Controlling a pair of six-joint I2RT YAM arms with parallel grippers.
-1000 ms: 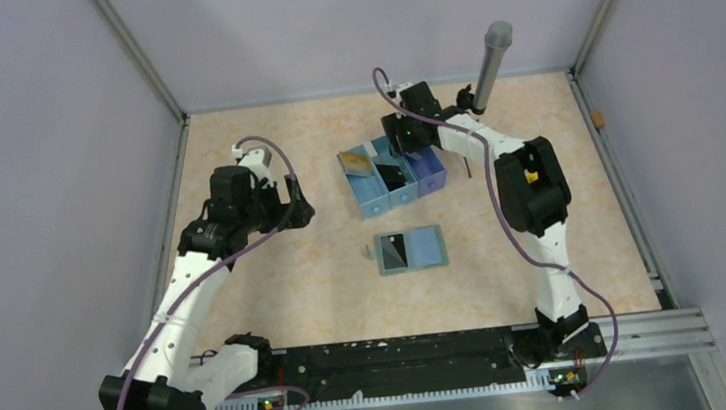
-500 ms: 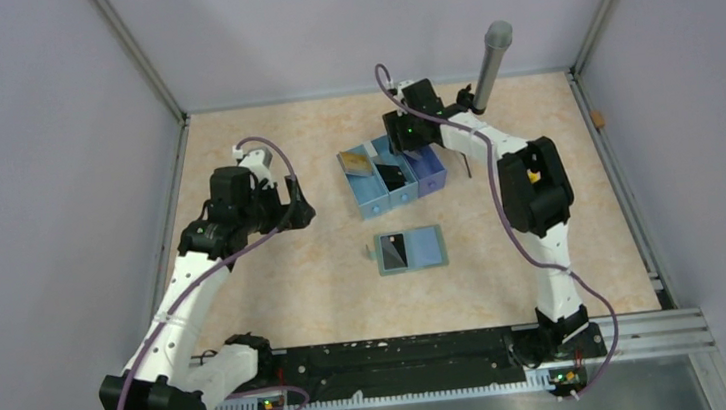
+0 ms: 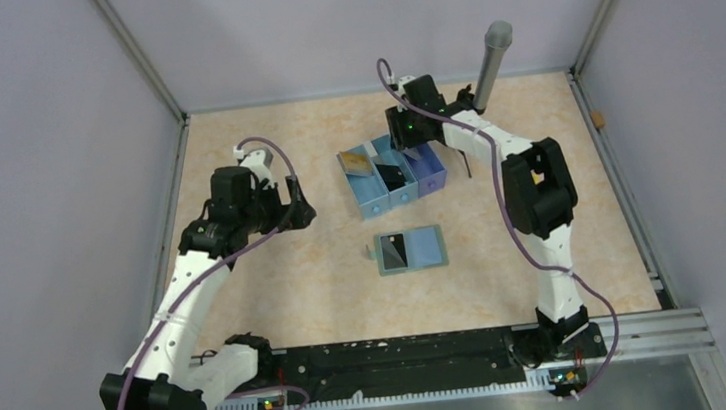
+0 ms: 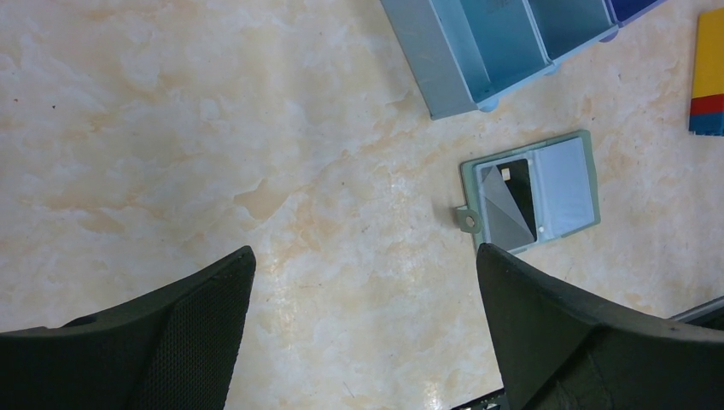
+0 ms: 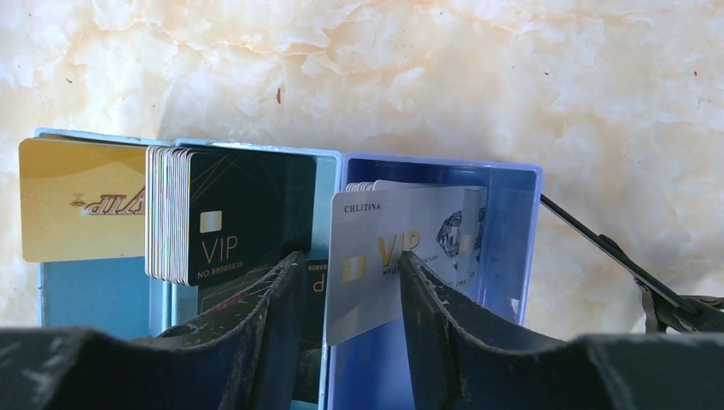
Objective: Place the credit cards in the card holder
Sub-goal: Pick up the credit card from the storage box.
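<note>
The white card (image 5: 427,239) stands upright in the right compartment of the tray (image 5: 522,248), far of the open card holder (image 3: 410,251). It looks thin, stiff and slick (best pinched across its faces). The right end effector (image 5: 350,260) hangs at the card's corner, jaws half apart and not clamped. The left end effector (image 4: 365,256) gapes empty.

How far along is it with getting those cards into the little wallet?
Early. Done: one black card lies in the open card holder. In hand: the right gripper hangs at a white VIP card in the blue tray, jaws apart, no grip yet. Left: that card, the black stack and a gold card. The left gripper waits open, empty.
</note>
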